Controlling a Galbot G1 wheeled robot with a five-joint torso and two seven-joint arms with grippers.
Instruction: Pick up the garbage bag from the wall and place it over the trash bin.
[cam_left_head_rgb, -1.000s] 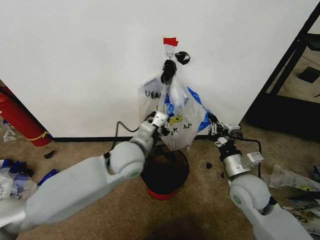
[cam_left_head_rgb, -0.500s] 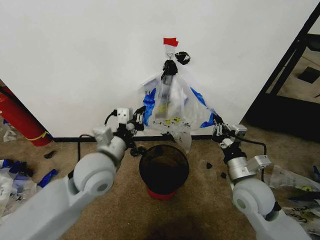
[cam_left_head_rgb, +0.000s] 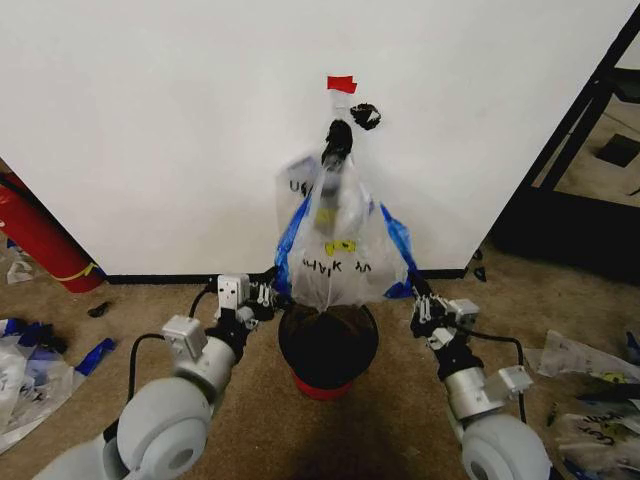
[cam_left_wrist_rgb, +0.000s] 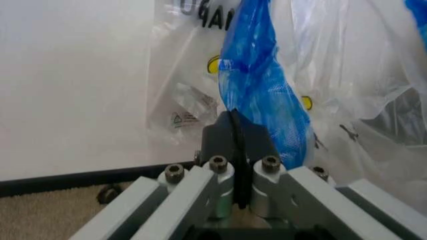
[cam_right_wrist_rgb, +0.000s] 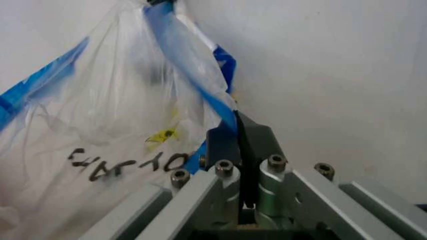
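The garbage bag (cam_left_head_rgb: 335, 255), whitish with blue edges and black print, hangs from a hook on the white wall (cam_left_head_rgb: 150, 120) under a red tape strip (cam_left_head_rgb: 341, 84). Its lower part spreads just above the trash bin (cam_left_head_rgb: 328, 345), a dark round bin with a red base. My left gripper (cam_left_head_rgb: 272, 293) is shut on the bag's left blue edge (cam_left_wrist_rgb: 263, 95), level with the bin's rim. My right gripper (cam_left_head_rgb: 416, 298) is shut on the right blue edge (cam_right_wrist_rgb: 200, 85). In both wrist views the fingers (cam_left_wrist_rgb: 227, 140) (cam_right_wrist_rgb: 223, 142) press together with blue plastic running into them.
A small black knotted clump (cam_left_head_rgb: 365, 116) sits beside the hook. A long red cylinder (cam_left_head_rgb: 35, 235) leans at the left. A black frame (cam_left_head_rgb: 590, 130) stands at the right. Loose plastic bags lie on the carpet at left (cam_left_head_rgb: 30, 375) and right (cam_left_head_rgb: 590, 365).
My left arm has drawn back from the bag's front to its left side. Both grippers have come toward me, the right one also down, drawing the bag's blue edges apart over the bin.
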